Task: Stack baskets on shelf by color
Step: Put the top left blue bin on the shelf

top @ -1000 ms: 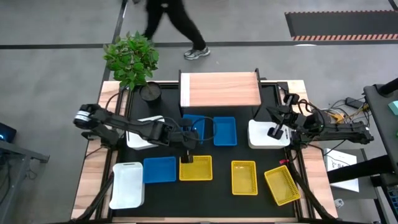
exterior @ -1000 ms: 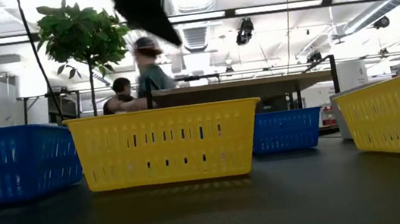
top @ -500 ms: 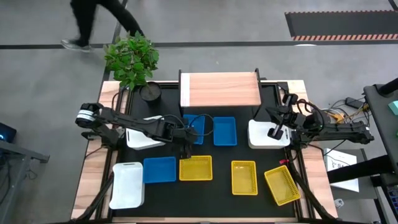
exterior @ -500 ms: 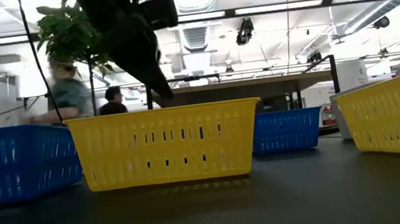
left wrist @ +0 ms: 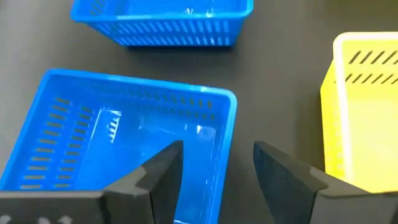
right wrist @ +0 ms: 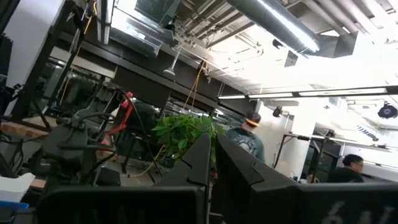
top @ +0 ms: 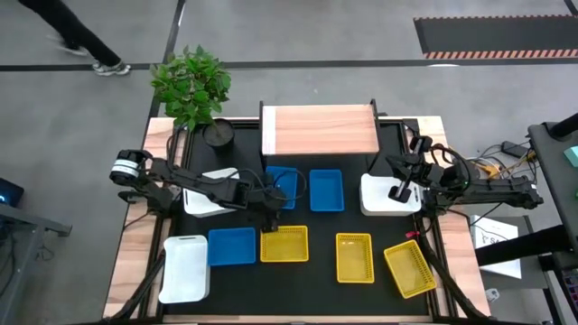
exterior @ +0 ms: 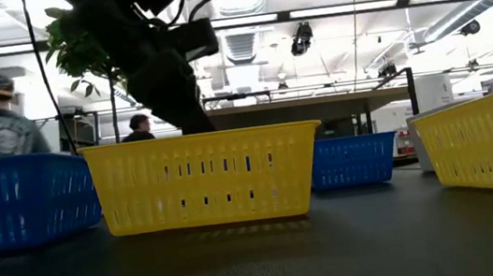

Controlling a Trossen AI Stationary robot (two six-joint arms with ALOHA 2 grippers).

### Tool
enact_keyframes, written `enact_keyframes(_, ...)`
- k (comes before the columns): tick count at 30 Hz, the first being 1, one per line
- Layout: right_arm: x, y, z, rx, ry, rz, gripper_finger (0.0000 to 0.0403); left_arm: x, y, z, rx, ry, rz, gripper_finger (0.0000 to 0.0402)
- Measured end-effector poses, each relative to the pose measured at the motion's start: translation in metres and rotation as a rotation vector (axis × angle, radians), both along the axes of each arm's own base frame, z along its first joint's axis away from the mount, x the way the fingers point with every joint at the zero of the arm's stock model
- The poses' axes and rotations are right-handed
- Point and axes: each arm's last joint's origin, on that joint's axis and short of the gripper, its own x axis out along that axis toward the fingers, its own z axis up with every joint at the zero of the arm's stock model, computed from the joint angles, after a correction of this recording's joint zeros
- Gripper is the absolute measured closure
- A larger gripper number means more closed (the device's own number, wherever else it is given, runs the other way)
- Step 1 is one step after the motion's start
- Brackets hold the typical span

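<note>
The left gripper point(top: 271, 213) has its fingers point(left wrist: 163, 167) spread wide with nothing between them, and it hangs over the near right corner of a blue basket point(top: 282, 188) in the middle of the table. The right gripper point(top: 398, 191) is pinched shut over a white basket point(top: 377, 200) on the right. The shelf point(top: 321, 129) stands at the far edge, and a yellow basket point(top: 284, 244) sits just near the left gripper.
</note>
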Motion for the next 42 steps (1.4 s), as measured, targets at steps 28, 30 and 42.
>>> enact_keyframes(28, 0.001, 0.000, -0.001, 0.011, 0.015, 0.004, 0.0385, 0.010, 0.000, -0.033, -0.033, 0.029, -0.033, 0.0373)
enact_keyframes(30, 0.001, 0.000, -0.001, 0.011, 0.015, 0.004, 0.0385, 0.009, 0.000, -0.032, -0.039, 0.028, -0.039, 0.0394)
enact_keyframes(42, 0.001, 0.000, -0.002, 0.011, 0.015, 0.004, 0.0385, 0.015, -0.006, 0.012, -0.055, -0.104, -0.059, 0.0401)
